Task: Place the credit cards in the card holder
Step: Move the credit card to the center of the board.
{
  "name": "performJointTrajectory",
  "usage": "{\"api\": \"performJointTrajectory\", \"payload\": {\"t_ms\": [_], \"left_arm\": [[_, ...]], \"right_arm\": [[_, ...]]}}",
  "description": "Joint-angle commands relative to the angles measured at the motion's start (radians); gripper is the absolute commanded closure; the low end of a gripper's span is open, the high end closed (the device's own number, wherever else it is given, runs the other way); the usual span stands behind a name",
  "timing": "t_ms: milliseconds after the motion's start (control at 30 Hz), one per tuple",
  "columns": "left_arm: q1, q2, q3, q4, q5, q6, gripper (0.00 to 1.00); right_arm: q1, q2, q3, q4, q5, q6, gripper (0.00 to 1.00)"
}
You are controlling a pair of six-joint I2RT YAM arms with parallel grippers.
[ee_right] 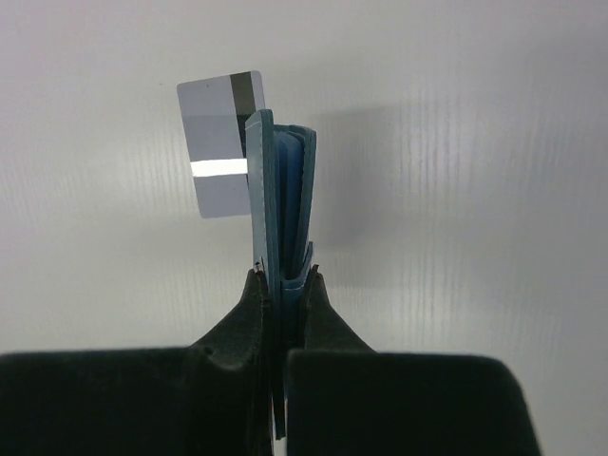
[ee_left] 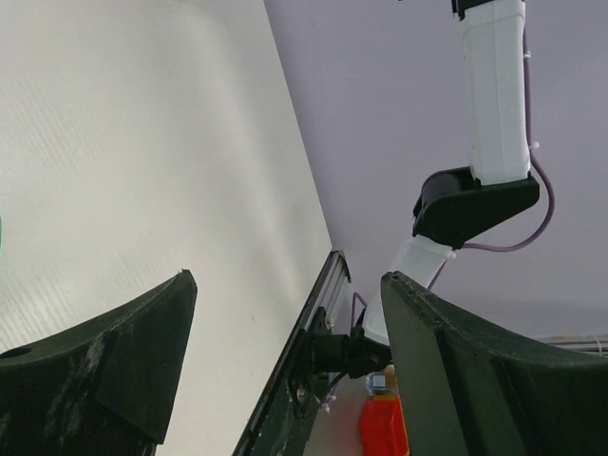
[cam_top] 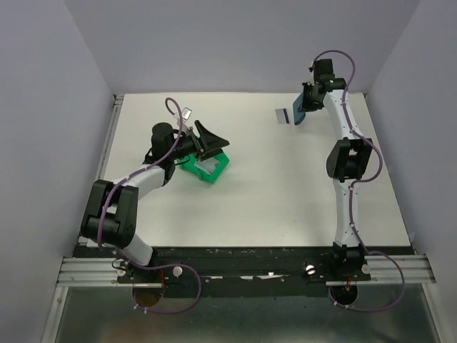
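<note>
My right gripper (cam_top: 305, 106) is right of centre towards the back of the table, shut on the slate-blue card holder (cam_top: 298, 114) and holding it off the table. In the right wrist view the holder (ee_right: 283, 190) stands edge-on, pinched between my fingers (ee_right: 249, 304), its leaves slightly apart. One silvery-grey credit card (cam_top: 282, 116) with a dark stripe lies flat on the table just left of the holder, and it also shows in the right wrist view (ee_right: 220, 142). My left gripper (cam_top: 212, 139) is open and empty, hovering over the green bin; its wrist view (ee_left: 287, 280) shows nothing between the fingers.
The green plastic bin (cam_top: 216, 171) sits left of centre under my left gripper, with something pale inside that I cannot make out. White walls close the table at the back and sides. The right arm (ee_left: 494, 114) shows in the left wrist view.
</note>
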Motion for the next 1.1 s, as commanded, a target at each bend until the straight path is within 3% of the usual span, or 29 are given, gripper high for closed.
{"api": "performJointTrajectory", "payload": {"t_ms": [0,233,567,1067], "left_arm": [[0.011,0.061,0.047,0.085,0.066,-0.025,0.13],[0.014,0.153,0.091,0.191,0.092,-0.089,0.15],[0.014,0.177,0.128,0.214,0.113,-0.109,0.17],[0.02,0.168,0.076,0.291,0.135,-0.158,0.19]], "right_arm": [[-0.03,0.065,0.063,0.07,-0.111,0.065,1.0],[-0.052,0.054,0.025,0.202,-0.254,0.272,1.0],[-0.055,0.105,-0.001,0.204,-0.308,0.628,1.0],[-0.046,0.154,-0.008,0.02,-0.29,0.662,1.0]]}}
